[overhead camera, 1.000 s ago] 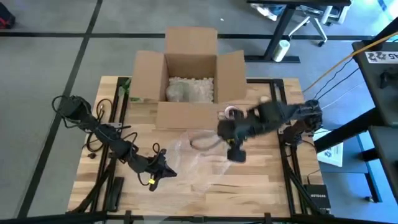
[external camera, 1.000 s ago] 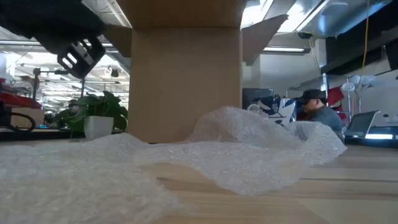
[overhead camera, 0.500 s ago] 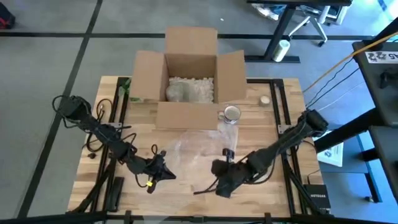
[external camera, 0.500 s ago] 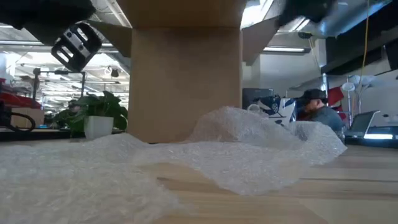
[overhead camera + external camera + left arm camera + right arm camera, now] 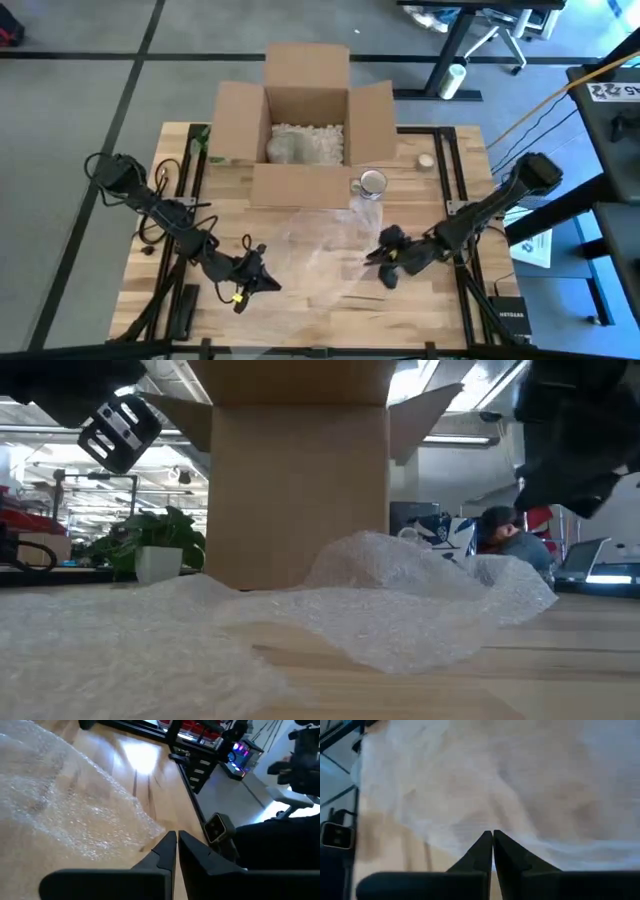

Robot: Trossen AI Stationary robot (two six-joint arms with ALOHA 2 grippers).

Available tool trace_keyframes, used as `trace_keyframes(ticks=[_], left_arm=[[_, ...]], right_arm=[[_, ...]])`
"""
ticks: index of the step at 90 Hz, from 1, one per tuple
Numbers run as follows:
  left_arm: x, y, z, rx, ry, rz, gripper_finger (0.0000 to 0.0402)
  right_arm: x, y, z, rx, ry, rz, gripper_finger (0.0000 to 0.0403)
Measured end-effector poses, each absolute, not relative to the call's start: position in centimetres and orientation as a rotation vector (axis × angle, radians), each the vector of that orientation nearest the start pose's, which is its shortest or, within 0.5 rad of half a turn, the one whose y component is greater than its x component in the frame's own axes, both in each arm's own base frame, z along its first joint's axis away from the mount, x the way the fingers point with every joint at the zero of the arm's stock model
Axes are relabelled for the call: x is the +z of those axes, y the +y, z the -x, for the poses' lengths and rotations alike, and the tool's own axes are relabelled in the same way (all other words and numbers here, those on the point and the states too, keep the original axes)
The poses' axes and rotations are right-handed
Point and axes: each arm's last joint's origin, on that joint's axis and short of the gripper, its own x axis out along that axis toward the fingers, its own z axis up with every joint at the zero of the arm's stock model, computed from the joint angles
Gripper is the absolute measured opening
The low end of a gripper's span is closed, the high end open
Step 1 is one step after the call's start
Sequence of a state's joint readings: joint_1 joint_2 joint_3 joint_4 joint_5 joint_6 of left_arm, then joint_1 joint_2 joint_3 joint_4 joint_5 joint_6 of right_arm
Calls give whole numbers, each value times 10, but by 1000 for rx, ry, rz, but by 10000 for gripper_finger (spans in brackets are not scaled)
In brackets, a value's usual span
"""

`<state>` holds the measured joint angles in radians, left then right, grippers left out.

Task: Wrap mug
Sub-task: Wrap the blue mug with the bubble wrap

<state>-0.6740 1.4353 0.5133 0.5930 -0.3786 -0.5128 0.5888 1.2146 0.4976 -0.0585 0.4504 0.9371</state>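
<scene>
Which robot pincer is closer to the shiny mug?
The right pincer is. It hovers over the bubble wrap, below the mug. The left pincer sits farther off, near the table's left front.

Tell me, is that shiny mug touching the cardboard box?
Cannot tell. In the high view the mug sits right against the box front flap's corner, with neither contact nor gap plainly visible.

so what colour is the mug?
Shiny silver, metallic-looking. The mug shows best in the high view, standing beside the box.
</scene>
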Motion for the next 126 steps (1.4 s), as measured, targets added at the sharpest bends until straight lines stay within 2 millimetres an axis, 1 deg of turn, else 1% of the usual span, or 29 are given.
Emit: trace_keyframes(ticks=[11, 21, 35, 49, 62, 70, 86, 94, 104, 110, 126], left_arm=[[175, -155, -221, -186, 351, 358, 0], [175, -149, -225, -155, 348, 381, 0], [175, -140, -231, -118, 342, 394, 0], [175, -131, -236, -79, 335, 415, 0], [175, -128, -238, -64, 334, 417, 0], [175, -127, -238, -60, 333, 417, 0], [175, -126, -238, -58, 333, 422, 0], [175, -126, -238, -58, 334, 424, 0], [175, -126, -238, -57, 334, 424, 0], [175, -126, -238, -57, 333, 425, 0], [175, -126, -238, -57, 334, 424, 0]], right_arm=[[173, 90, -162, -263, 681, -457, 0], [188, 70, -145, -306, 670, -431, 0], [207, 43, -131, -302, 603, -371, 0], [213, 21, -125, -363, 580, -327, 1], [211, 10, -129, -330, 634, -322, 15], [211, 4, -135, -306, 637, -313, 37], [216, -6, -148, -264, 564, -265, 85], [213, -10, -152, -260, 586, -225, 100], [204, -13, -159, -253, 661, -178, 107], [202, -13, -166, -241, 702, -150, 108], [215, -15, -193, -222, 747, -38, 108]])
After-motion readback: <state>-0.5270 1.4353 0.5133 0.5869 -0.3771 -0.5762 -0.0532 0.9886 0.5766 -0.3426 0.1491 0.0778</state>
